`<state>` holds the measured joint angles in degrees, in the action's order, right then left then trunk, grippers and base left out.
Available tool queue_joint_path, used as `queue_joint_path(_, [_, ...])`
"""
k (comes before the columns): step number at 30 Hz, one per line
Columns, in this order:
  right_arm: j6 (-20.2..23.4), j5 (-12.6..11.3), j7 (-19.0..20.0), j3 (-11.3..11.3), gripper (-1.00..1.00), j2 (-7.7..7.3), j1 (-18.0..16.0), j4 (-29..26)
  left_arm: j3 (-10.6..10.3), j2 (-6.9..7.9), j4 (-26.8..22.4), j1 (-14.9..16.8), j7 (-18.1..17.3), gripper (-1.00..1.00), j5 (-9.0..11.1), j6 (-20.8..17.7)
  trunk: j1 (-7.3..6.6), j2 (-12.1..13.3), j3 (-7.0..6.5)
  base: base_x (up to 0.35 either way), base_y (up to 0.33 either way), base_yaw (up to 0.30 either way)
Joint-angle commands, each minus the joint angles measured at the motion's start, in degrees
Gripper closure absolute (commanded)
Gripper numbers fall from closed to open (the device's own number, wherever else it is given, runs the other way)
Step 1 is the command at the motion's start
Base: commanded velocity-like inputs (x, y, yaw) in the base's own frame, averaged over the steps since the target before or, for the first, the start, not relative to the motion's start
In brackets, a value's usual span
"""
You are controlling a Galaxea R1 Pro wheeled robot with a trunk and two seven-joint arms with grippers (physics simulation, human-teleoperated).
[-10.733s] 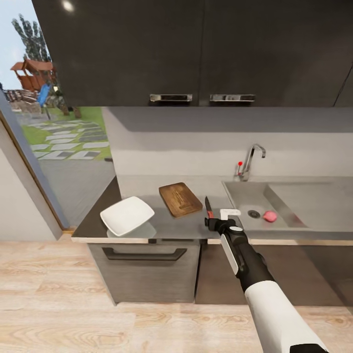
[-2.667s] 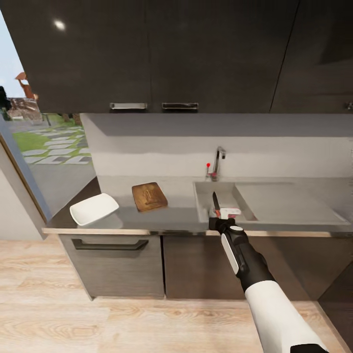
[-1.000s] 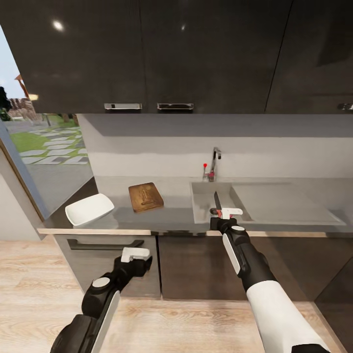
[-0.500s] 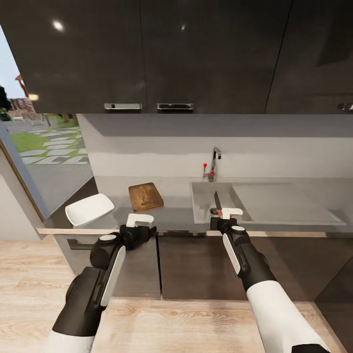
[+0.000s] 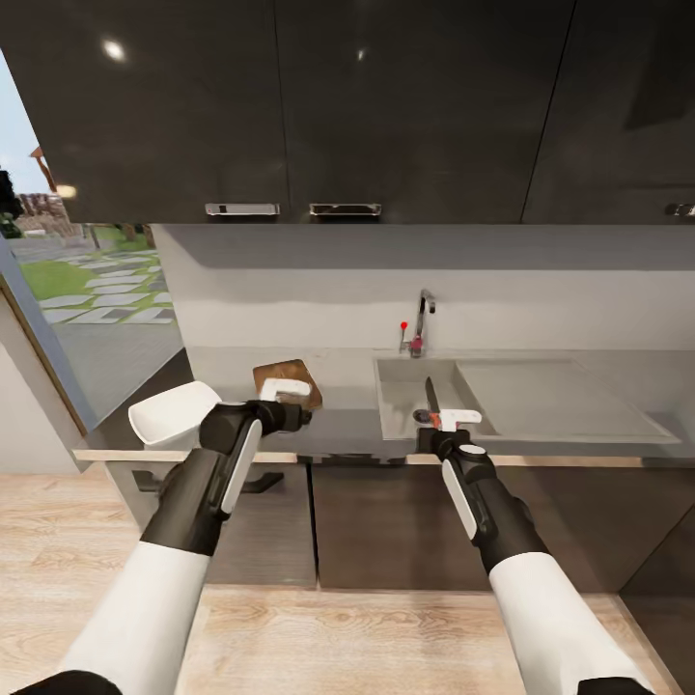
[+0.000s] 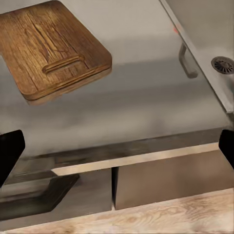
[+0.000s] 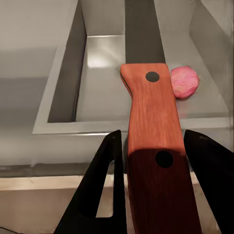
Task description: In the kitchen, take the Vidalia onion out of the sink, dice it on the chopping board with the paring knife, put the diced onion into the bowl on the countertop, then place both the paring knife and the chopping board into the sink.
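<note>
My right gripper (image 5: pixel 443 418) is shut on the paring knife (image 7: pixel 151 131) by its reddish handle, and the dark blade (image 5: pixel 430 391) points up over the front rim of the sink (image 5: pixel 401 388). In the right wrist view the pinkish Vidalia onion (image 7: pixel 184 82) lies on the basin floor beyond the handle. My left gripper (image 5: pixel 287 390) is open, level with the countertop (image 5: pixel 347 425), just in front of the chopping board (image 5: pixel 275 371). The board (image 6: pixel 53 46) lies flat beyond the spread fingertips (image 6: pixel 9 152). The white bowl (image 5: pixel 172 413) sits left of that gripper.
A chrome tap (image 5: pixel 422 323) with a red knob stands behind the basin, and the flat drainboard (image 5: pixel 550 396) runs to the right. Dark wall cabinets (image 5: pixel 347 106) hang above. A glass door (image 5: pixel 77 319) to the garden is at the left.
My left arm has risen from below the counter front to counter height in front of the chopping board. The right arm and knife have barely moved.
</note>
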<state>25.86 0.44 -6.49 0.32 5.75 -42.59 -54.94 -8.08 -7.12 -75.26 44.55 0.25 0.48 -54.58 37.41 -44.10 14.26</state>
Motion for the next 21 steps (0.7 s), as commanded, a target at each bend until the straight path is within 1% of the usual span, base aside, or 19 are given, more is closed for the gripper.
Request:
queue_joint_path(1, [0.3,0.0,-0.2,0.0,1.00,-0.23,0.0,-0.1,0.0,-0.04,2.3,1.5,0.0,-1.00,0.0,-0.2,0.01,-0.1,0.09,0.000,0.000,0.000])
queue_joint_path(2, [0.3,0.0,-0.2,0.0,1.00,-0.48,0.0,-0.1,0.0,-0.06,5.6,3.4,0.0,-1.00,0.1,-0.1,0.01,-0.1,0.09,0.000,0.000,0.000])
queue_joint_path(3, [0.3,0.0,-0.2,0.0,1.00,-0.58,0.0,-0.2,0.0,-0.09,7.8,4.6,0.0,-1.00,0.1,0.0,0.01,-0.1,0.09,0.000,0.000,0.000])
queue_joint_path(6, [0.3,0.0,-0.2,0.0,1.00,-0.69,0.0,-0.3,0.0,-0.30,13.0,7.3,0.0,-1.00,0.1,0.4,0.01,-0.1,0.09,0.000,0.000,0.000])
queue_joint_path(8, [0.3,0.0,-0.3,-0.1,1.00,-0.72,0.0,-0.8,0.0,-0.40,17.3,9.3,-0.1,-1.00,0.1,2.0,0.01,-0.1,0.09,0.000,0.000,0.000])
queue_joint_path(12, [0.3,0.0,-0.3,-0.1,1.00,-1.01,0.0,-1.4,0.0,-0.43,23.1,11.9,-0.3,-1.00,0.0,5.3,0.01,-0.1,0.09,0.000,0.000,0.000])
queue_joint_path(16, [0.4,0.0,-0.3,-0.1,1.00,-2.35,0.0,-2.3,0.0,-0.38,24.5,12.6,-0.9,-1.00,0.1,6.3,0.01,-0.1,0.09,0.000,0.000,0.000])
queue_joint_path(18, [0.4,0.0,-0.3,-0.2,1.00,-2.86,0.0,-2.6,-0.1,-0.31,24.2,12.7,-2.6,-1.00,0.1,6.5,0.01,-0.1,0.09,0.000,0.000,0.000])
queue_joint_path(20, [0.4,0.0,-0.3,-0.3,1.00,-3.31,0.0,-3.5,-0.2,-0.08,23.8,12.7,-5.7,-1.00,0.1,6.6,0.01,-0.1,0.09,0.000,0.000,0.000])
queue_joint_path(21, [0.4,0.0,-0.3,-0.3,1.00,-3.46,0.0,-3.7,-0.2,-0.01,23.7,12.7,-6.3,-1.00,0.1,6.6,0.01,-0.1,0.09,0.000,0.000,0.000])
